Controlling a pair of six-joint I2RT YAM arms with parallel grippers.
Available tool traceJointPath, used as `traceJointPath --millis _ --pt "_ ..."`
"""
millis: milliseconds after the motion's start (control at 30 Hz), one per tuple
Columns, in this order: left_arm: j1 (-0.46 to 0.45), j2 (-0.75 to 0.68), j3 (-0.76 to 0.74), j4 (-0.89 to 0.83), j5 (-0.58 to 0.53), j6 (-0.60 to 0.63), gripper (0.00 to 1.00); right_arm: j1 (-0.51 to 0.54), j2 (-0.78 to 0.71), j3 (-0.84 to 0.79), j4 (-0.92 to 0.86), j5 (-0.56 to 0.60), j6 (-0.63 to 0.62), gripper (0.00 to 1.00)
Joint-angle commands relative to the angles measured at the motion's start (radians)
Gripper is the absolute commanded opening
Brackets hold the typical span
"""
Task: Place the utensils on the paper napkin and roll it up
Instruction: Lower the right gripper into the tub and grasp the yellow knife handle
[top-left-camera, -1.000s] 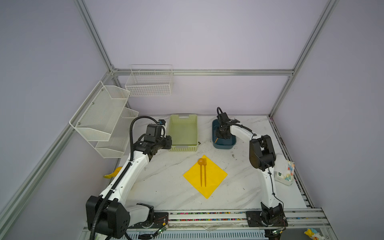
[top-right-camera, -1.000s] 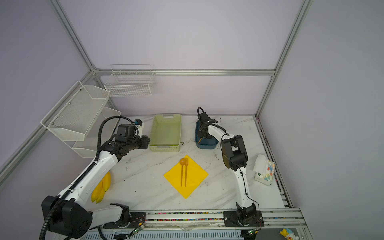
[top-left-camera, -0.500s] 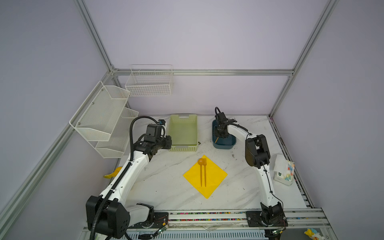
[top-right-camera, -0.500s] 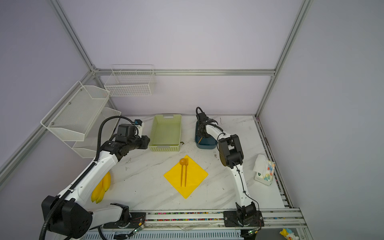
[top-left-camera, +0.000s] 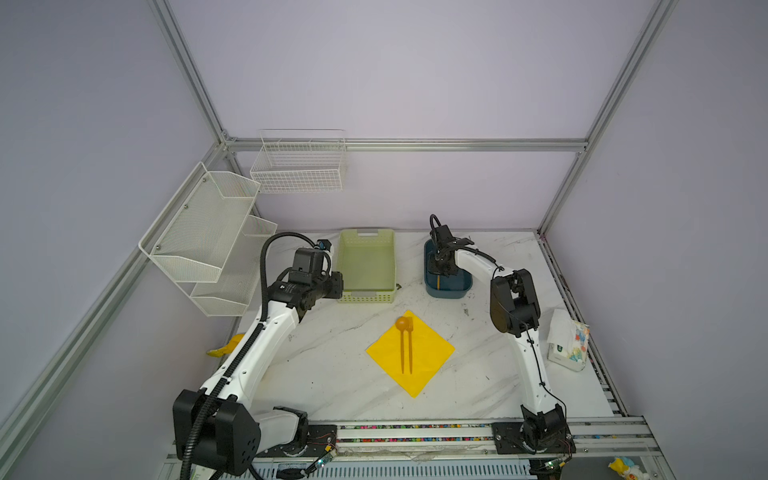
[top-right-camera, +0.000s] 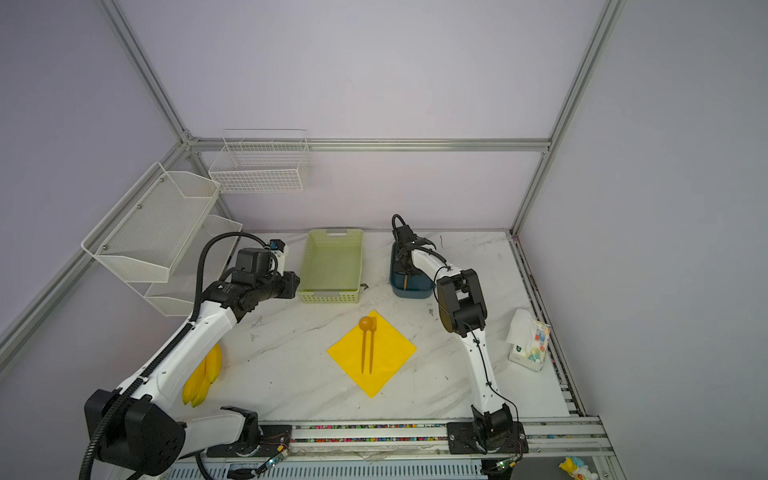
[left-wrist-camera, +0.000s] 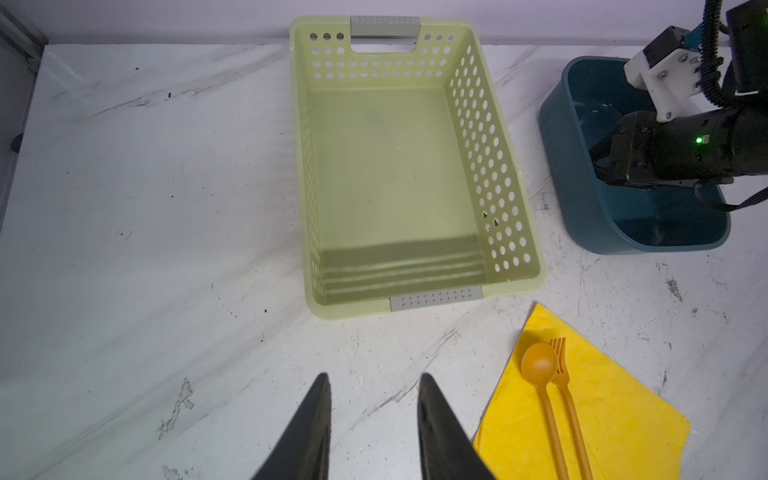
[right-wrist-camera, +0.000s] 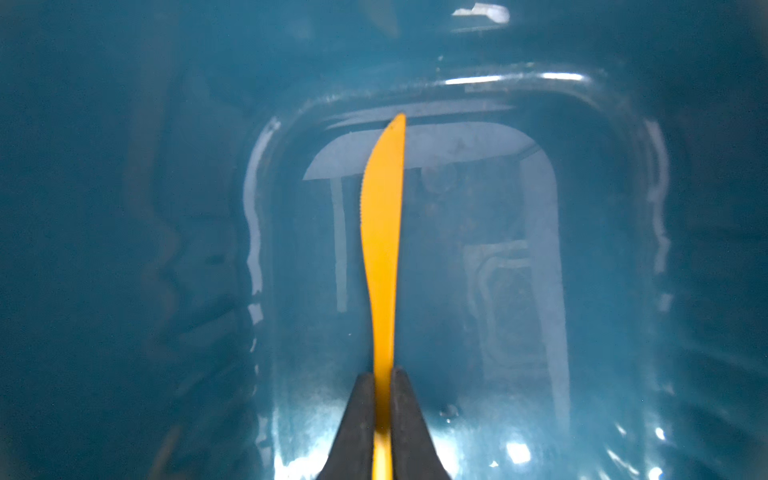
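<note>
Knife (right-wrist-camera: 384, 232) pinched in right tool (right-wrist-camera: 383, 376), blue tub (right-wrist-camera: 124, 208) close all around.

Pale lilac walls (top-left-camera: 395, 83) framed by aluminium bars (top-left-camera: 415, 144) enclose a white marbled bench (top-left-camera: 332, 374); a wire basket (top-left-camera: 299, 166) and mesh shelves (top-left-camera: 199, 232) hang far left.

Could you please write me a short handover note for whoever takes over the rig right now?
Left gripper: open, empty, above the table near the green basket.
Right gripper: shut on the knife, down inside the blue tub.
Napkin: flat on the table, unrolled.
Done: spoon and fork lie side by side on the napkin.
Left: lift the knife out, lay it beside the other two, then roll the napkin up.
</note>
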Motion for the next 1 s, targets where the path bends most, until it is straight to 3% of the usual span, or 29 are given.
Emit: traceJointPath --millis 0,167,300,433,800,967 --pt "-0.001 -0.002 -0.022 0.006 -0.01 0.03 0.35 -0.002 0.0 -0.006 -0.075 0.016 -0.028 0.09" --pt "-0.001 -0.002 -0.022 0.005 -0.012 0.03 0.35 -0.009 -0.013 -0.01 -0.092 0.03 -0.042 0.09" --pt "-0.001 0.003 -0.019 0.004 -0.012 0.031 0.35 -0.013 -0.02 -0.009 -0.11 0.014 -0.041 0.18" --pt "-0.001 0.005 -0.016 0.003 -0.008 0.031 0.34 -0.012 -0.026 -0.016 -0.128 -0.002 -0.036 0.22" --pt "-0.001 0.006 -0.015 0.003 -0.011 0.031 0.35 -0.013 -0.021 -0.025 -0.142 -0.039 -0.029 0.24" --pt "-0.001 0.011 -0.013 0.002 -0.012 0.031 0.35 -0.013 0.011 -0.001 -0.183 0.002 -0.021 0.23"
